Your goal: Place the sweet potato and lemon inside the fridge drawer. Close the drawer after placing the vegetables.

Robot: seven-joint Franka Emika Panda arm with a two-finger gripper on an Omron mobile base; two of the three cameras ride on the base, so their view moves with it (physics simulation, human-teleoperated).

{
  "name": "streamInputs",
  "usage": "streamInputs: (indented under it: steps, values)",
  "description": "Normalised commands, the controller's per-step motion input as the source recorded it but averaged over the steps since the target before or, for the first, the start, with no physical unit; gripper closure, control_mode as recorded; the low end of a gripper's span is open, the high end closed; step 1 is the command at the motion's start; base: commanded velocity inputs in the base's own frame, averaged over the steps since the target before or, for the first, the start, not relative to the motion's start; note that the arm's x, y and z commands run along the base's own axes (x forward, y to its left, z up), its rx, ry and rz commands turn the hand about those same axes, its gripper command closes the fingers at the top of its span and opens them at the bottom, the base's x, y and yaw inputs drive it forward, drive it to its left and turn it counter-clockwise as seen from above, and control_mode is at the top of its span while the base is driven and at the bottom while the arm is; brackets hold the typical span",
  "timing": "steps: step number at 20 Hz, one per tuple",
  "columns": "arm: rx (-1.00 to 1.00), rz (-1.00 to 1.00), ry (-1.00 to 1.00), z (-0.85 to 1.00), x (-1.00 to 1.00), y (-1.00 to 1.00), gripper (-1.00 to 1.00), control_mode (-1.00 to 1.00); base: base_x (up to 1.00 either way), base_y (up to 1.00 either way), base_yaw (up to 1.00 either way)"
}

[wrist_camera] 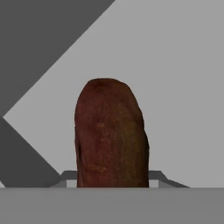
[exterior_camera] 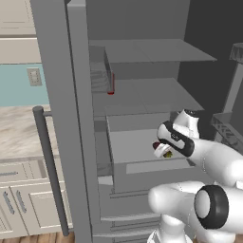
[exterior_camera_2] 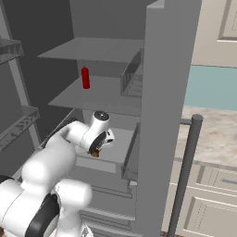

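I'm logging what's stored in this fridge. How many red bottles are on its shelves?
1. The red bottle stands upright on the middle shelf, toward the back, beside the wire rack. Others may be hidden behind the fridge door.

**A rendered home kitchen, seen at the open fridge**

The place was a kitchen. An open grey fridge with flat shelves stood beside cream cabinets with drawer fronts, a marbled bench, a pale blue backsplash carrying a wall socket, and a strip of wooden floor.
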Motion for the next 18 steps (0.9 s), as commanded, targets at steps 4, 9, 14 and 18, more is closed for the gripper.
streamInputs:
  steps: [4, 9, 14, 18]
  values:
    - [0.0, 0.0, 0.01, 0.0, -0.8, 0.0, 1.0, -1.0, 0.0, 0.0, 0.0]
    - [-0.01, 0.0, 0.1, 0.0, -0.24, 0.06, 1.0, -1.0, 0.0, 0.0, 0.0]
    - [0.0, 0.04, 0.16, 0.08, 0.74, 0.0, 1.0, -1.0, 0.0, 0.0, 0.0]
    - [0.0, 0.0, 0.19, 0.01, 0.71, 0.0, 1.0, -1.0, 0.0, 0.0, 0.0]
